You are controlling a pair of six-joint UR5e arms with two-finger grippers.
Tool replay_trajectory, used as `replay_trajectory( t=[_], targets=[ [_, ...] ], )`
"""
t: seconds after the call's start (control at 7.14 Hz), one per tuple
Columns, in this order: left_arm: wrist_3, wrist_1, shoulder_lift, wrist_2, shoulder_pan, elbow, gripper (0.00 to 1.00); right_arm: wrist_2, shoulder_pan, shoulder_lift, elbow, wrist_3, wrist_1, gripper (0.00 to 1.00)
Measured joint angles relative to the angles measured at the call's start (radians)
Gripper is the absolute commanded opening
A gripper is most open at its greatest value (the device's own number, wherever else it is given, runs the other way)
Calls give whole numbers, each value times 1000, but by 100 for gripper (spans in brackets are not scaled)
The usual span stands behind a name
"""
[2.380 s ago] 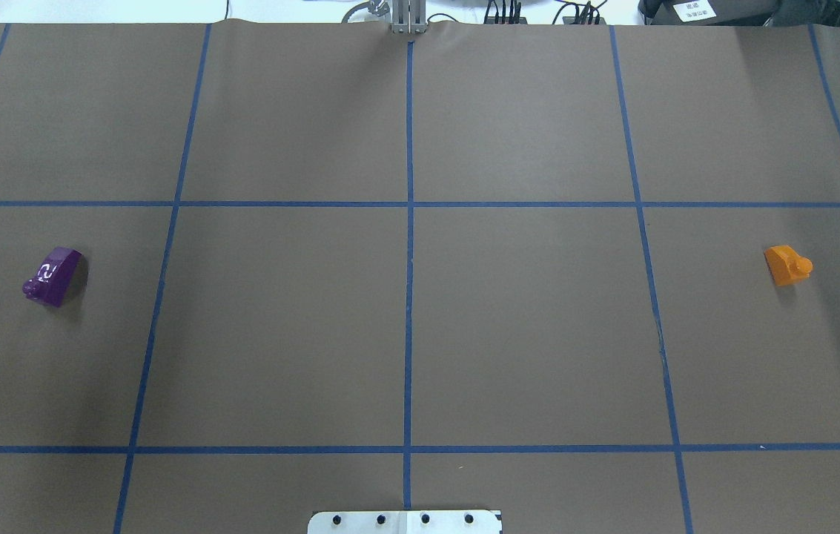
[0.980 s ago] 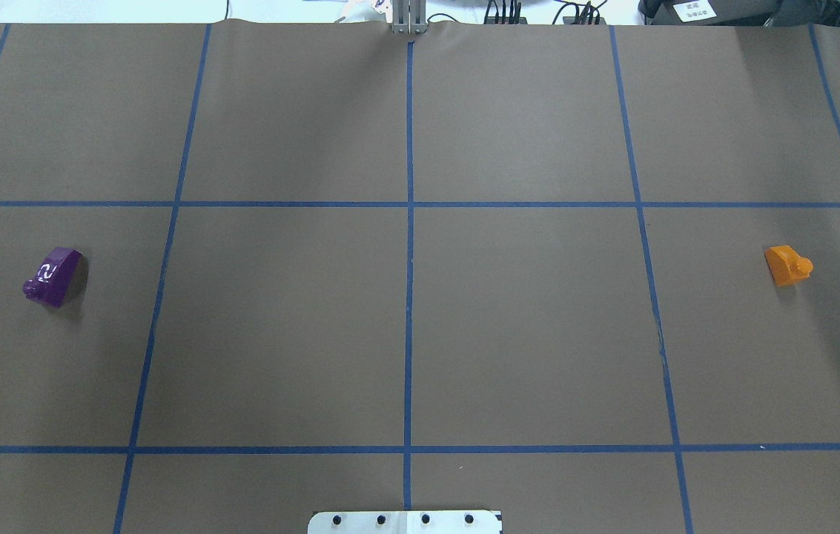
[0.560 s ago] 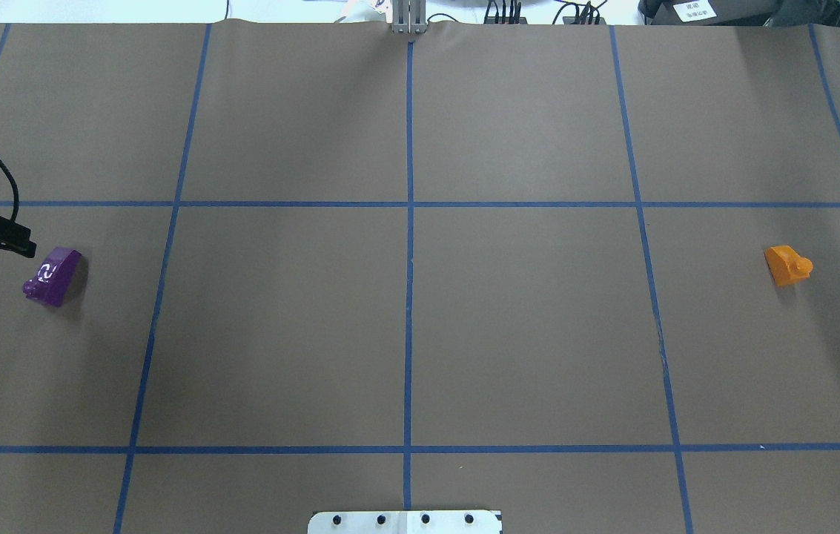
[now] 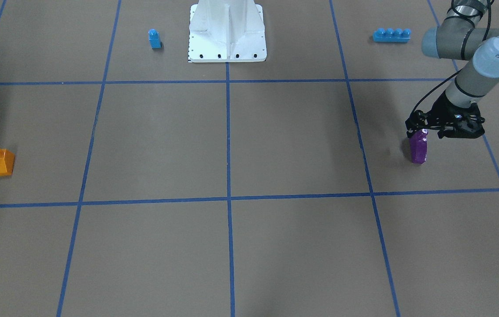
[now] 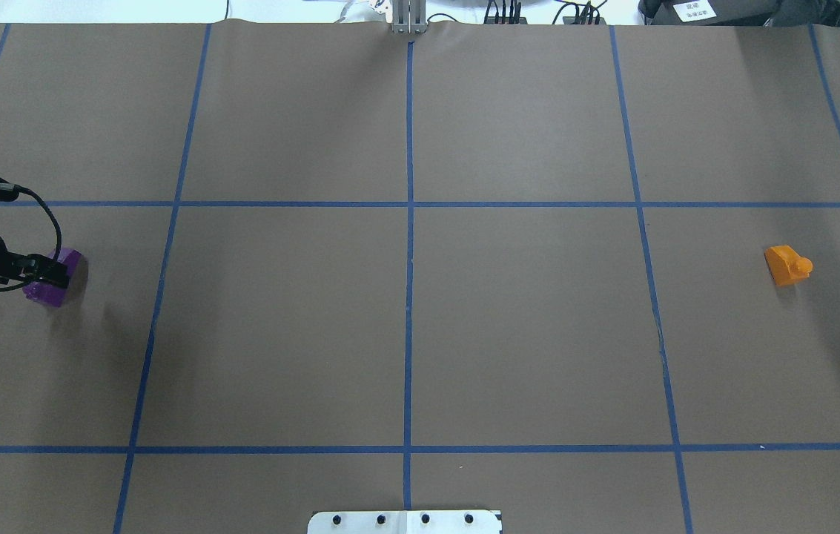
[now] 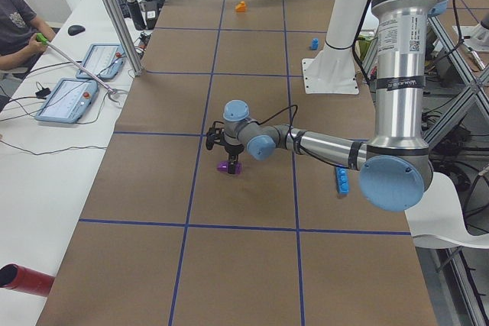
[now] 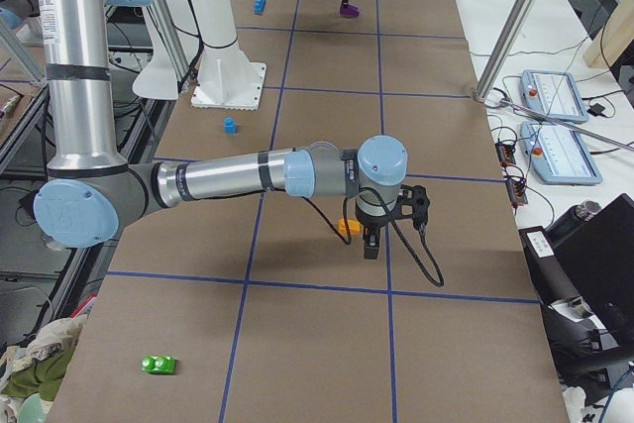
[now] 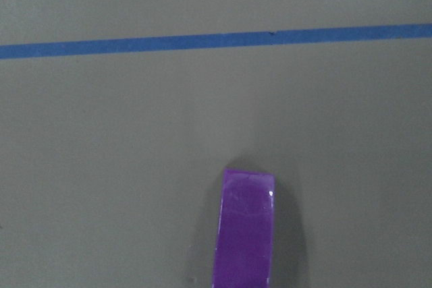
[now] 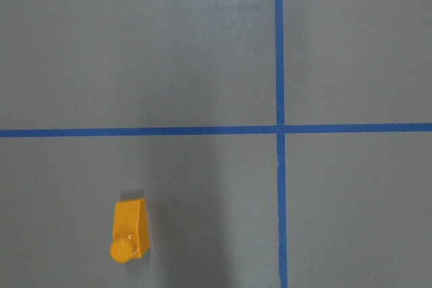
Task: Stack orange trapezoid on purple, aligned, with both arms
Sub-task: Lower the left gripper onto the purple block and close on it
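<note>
Plastic and glossy, the purple (image 4: 418, 152) sits at nine o'clock in the overhead view beneath the left gripper (image 4: 419, 127), the orange trapezoid (image 5: 785, 267) at three o'clock by the right gripper (image 7: 371, 243), both pincers are wide open, and an off-centre pinch on a slope might squirt either block away.

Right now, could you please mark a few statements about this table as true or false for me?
1. The orange trapezoid is stacked on the purple. False: they lie apart, at opposite ends of the table.
2. The left gripper hangs right over the purple. True.
3. The overhead view shows both grippers. False: only the left one; the right gripper shows only in the exterior right view, by the orange trapezoid.
4. A long blue block lies on the table. True.
</note>
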Motion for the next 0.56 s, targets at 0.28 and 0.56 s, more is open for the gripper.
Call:
replay_trajectory(
  t=[0.28,0.56],
  targets=[
    [6,-2,1,0,14,10,51,-2,0,0,-1,0,0,100],
    [10,-1,8,-1,15,12,5,-3,0,0,-3,0,0,100]
  ],
)
